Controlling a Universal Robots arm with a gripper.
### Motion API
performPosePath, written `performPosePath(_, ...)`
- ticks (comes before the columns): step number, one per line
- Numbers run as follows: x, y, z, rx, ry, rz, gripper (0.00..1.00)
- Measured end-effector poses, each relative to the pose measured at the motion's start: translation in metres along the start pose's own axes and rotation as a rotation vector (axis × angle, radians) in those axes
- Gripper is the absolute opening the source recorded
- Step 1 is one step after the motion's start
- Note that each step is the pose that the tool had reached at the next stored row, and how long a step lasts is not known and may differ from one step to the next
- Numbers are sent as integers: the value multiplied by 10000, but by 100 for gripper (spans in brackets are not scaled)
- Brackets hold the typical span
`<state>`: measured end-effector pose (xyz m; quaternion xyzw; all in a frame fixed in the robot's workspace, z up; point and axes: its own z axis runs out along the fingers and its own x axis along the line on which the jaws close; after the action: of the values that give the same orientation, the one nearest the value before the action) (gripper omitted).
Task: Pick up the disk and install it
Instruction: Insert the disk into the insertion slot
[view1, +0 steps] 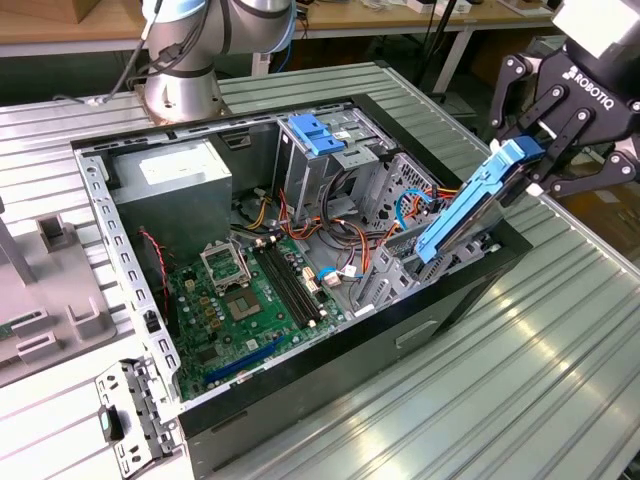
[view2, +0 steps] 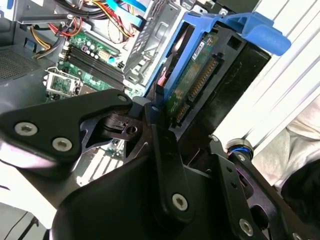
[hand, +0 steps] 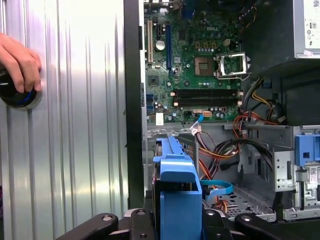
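Disk (view1: 468, 218) on blue side rails hangs tilted at the three o'clock edge of the open computer case (view1: 440, 335) in the exterior view, its lower end dipped just inside the wall beside the grey drive bay (view1: 395, 280), an angle that looks meant to line it up with that slot. Clamped on the disk's raised end, the tool (view1: 532, 165) holds it clear of the cables (view1: 350, 245) and of the motherboard (view1: 240, 305) toward eight o'clock. The case lies on the ribbed bench (view1: 560, 390).

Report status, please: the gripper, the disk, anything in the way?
Gripper shut on the disk, upper end. Disk tilted, lower end inside the case. Cables close beside it; a hand on the table outside.
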<state>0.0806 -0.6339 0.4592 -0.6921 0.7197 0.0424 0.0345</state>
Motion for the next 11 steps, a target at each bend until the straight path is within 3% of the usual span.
performPosePath(11, -107, 39, 65, 0, 0, 0, 36)
